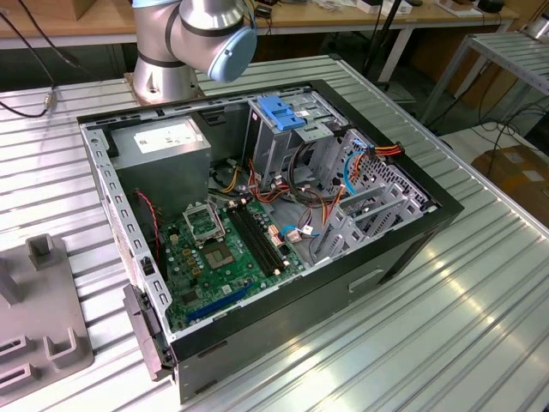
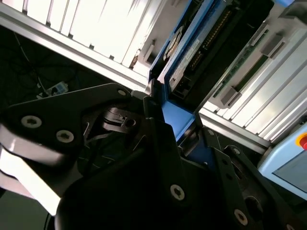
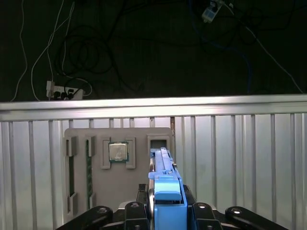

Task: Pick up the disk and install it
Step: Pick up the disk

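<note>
End effector clamped on the disk, held off the counter.
In both wrist views I see the flat grey metal disk in its bright blue plastic carrier rail [image 3: 165, 184] [image 2: 192, 62] pinched edge-on in the black end effector [image 3: 165, 213] [image 2: 175, 127]. Behind it, a grey slotted fixture plate [image 3: 120, 191] lies on the ribbed aluminium counter [image 3: 240, 163].

A robot arm [image 1: 171, 39] of smooth silver-grey metal with fat cylindrical joints. One joint ends in a round pale-blue cap [image 1: 233, 50]. The round base flange [image 1: 159, 84] is silver as well. In the second wrist view the gripper [image 2: 172, 117] is matte black, built from flat angular links pinned with silver socket-head screws [image 2: 177, 192]. A glossy white band [image 2: 26, 175] crosses its body.
</note>
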Available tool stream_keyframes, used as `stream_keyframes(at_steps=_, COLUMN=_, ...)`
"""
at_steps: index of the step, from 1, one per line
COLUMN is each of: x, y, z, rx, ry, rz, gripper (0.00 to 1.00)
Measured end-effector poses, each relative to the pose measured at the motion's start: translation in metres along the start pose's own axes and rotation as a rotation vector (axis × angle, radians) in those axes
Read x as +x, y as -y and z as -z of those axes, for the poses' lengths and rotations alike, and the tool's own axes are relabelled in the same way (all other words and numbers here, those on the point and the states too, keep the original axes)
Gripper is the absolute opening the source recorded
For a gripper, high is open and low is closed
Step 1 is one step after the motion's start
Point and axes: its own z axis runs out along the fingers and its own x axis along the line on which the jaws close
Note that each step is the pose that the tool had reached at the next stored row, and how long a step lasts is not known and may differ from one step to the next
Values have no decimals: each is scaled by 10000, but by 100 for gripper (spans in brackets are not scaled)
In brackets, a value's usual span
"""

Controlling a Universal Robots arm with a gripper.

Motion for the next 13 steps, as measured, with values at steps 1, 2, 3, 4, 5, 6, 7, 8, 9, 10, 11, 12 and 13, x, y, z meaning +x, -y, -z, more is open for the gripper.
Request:
stream_keyframes(at_steps=1, x=1, y=0, z=27, rx=0, ry=0, rz=0, gripper=37)
stream_keyframes(at_steps=2, x=1, y=0, z=47, rx=-1, ry=0, rz=0, gripper=37)
stream_keyframes(at_steps=3, x=1, y=0, z=71, rx=0, ry=1, rz=0, gripper=37)
stream_keyframes(at_steps=4, x=2, y=1, z=90, rx=0, ry=0, rz=0, gripper=37)
stream_keyframes(at_steps=5, x=2, y=1, z=117, rx=0, ry=1, rz=0, gripper=37)
stream_keyframes(at_steps=6, x=2, y=1, z=141, rx=-1, ry=0, rz=0, gripper=37)
stream_keyframes(at_steps=7, x=3, y=1, z=173, rx=-1, ry=0, rz=0, gripper=37)
stream_keyframes(at_steps=8, x=4, y=1, z=209, rx=-2, ry=0, rz=0, gripper=37)
stream_keyframes(at_steps=9, x=4, y=2, z=232, rx=-1, ry=1, rz=0, gripper=37)
stream_keyframes(at_steps=10, x=4, y=2, z=252, rx=-1, ry=1, rz=0, gripper=37)
stream_keyframes(at_steps=11, x=5, y=2, z=274, rx=-2, ry=1, rz=0, gripper=37)
stream_keyframes(at_steps=12, x=5, y=2, z=297, rx=-3, ry=0, rz=0, gripper=37)
stream_keyframes(at_steps=13, x=5, y=2, z=320, rx=-4, ry=-1, rz=0, gripper=37)
